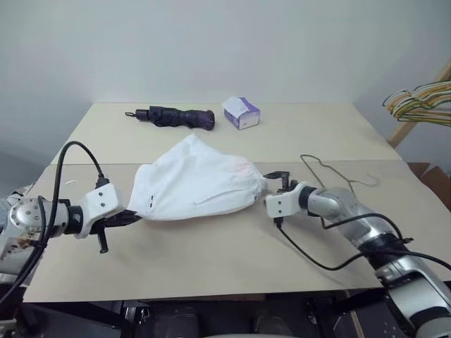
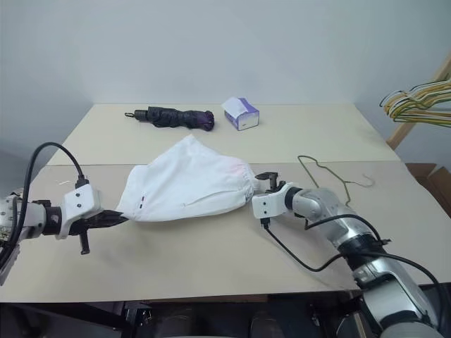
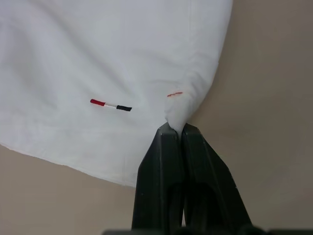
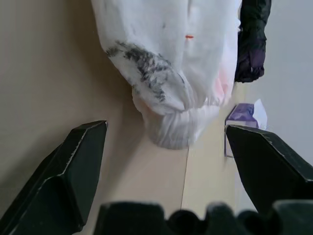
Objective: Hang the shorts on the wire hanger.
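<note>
Both black-fingered grippers flank the white soft fabric shorts (image 1: 194,184) on the beige table (image 1: 211,260) — the left gripper (image 3: 176,128) pinching a hem corner, its fingers pressed together on the cloth near a small red-and-dark mark. Opposite, the right gripper (image 4: 166,142) stands spread wide just short of the gathered waistband, gripping nothing. Behind that arm lies the thin bare wire hanger (image 1: 331,171), apart from the shorts.

A dark folded umbrella (image 1: 173,117) lies along the far part of the beige table (image 1: 211,246), its handle end pointing to the left. Just to its right, apart from it, sits a small white-and-purple tissue box (image 1: 241,113). Off the table's far right corner a bunch of coloured hangers (image 1: 421,103) (yellow, green and white) hangs on a slanted wooden pole (image 1: 416,113).
</note>
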Robot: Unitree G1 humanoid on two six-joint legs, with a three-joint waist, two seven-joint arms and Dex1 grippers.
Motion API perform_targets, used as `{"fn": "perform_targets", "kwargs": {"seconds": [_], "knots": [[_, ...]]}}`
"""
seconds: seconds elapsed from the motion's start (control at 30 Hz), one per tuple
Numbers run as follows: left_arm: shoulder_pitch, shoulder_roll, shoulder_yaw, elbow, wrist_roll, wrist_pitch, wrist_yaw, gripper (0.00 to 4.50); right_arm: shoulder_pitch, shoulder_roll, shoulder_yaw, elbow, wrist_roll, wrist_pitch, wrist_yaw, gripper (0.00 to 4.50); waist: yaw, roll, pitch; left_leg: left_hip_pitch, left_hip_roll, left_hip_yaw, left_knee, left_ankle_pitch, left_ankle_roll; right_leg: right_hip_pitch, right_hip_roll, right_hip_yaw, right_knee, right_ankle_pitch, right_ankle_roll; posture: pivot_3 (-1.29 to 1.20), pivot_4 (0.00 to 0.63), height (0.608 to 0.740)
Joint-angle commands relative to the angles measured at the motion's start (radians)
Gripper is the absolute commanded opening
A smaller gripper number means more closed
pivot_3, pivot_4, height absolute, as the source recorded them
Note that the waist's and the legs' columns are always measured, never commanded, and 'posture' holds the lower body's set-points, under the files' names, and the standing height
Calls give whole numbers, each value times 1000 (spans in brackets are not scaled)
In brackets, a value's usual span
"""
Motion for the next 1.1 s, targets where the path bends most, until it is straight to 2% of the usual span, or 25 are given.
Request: {"fn": "perform_targets", "kwargs": {"seconds": [0.03,0.13,0.4,0.43,0.57,0.67,0.77,0.87,0.93,1.0,1.1], "knots": [[-4,14,25,-33,-3,4,10,0,-66,25,-3,70,-35,-60,-63,4118,0,0,0,0,0,0,0,0,0,0,0,0,1,0,0,133,0,740],[-3,14,24,-36,-2,8,12,0,-81,37,-6,95,-33,-78,-69,3233,0,0,0,0,-1,-1,1,0,0,0,0,0,4,0,0,131,0,740],[-6,14,8,-23,15,4,15,0,-108,41,-1,143,-69,-110,-97,268,0,0,0,1,-2,-2,2,0,0,0,0,0,6,0,0,113,0,740],[-9,14,5,-21,19,2,15,0,-110,37,-4,140,-69,-113,-94,32,-1,0,0,1,-2,-2,2,0,0,0,0,0,6,0,0,110,0,740],[-76,-5,-32,18,65,-33,37,0,-142,32,-20,148,-79,-89,-106,32,-3,0,0,1,-2,-2,2,0,0,0,0,0,7,0,0,92,0,740],[-187,-47,-69,69,90,-37,70,0,-199,30,-32,177,-95,-60,-127,32,0,0,0,1,-2,-2,3,0,0,0,0,0,8,0,0,77,0,740],[-213,-49,-47,46,29,-11,24,0,-178,-26,-62,89,-40,-62,-42,32,-2,0,0,0,-2,-2,4,0,0,0,0,0,7,0,0,74,0,740],[-114,30,18,-57,-80,21,-116,0,-46,-154,-130,-161,78,-46,118,32,-1,0,0,-4,-3,-3,3,-1,1,-3,-1,0,6,-1,2,72,0,740],[6,87,76,-115,-123,35,-192,0,86,-240,-171,-350,147,-5,214,32,-2,0,0,-5,-2,-4,4,-4,1,-3,-1,0,6,-3,2,65,0,740],[167,131,128,-164,-116,6,-255,0,236,-317,-191,-514,192,18,287,32,-6,0,0,-4,-1,-5,4,-5,1,-2,-1,0,5,-5,2,60,0,740],[316,161,164,-194,-78,-50,-287,0,369,-347,-203,-641,241,62,344,32,-17,0,1,3,0,-4,3,-7,1,3,-1,0,6,-7,0,58,0,740]]}}
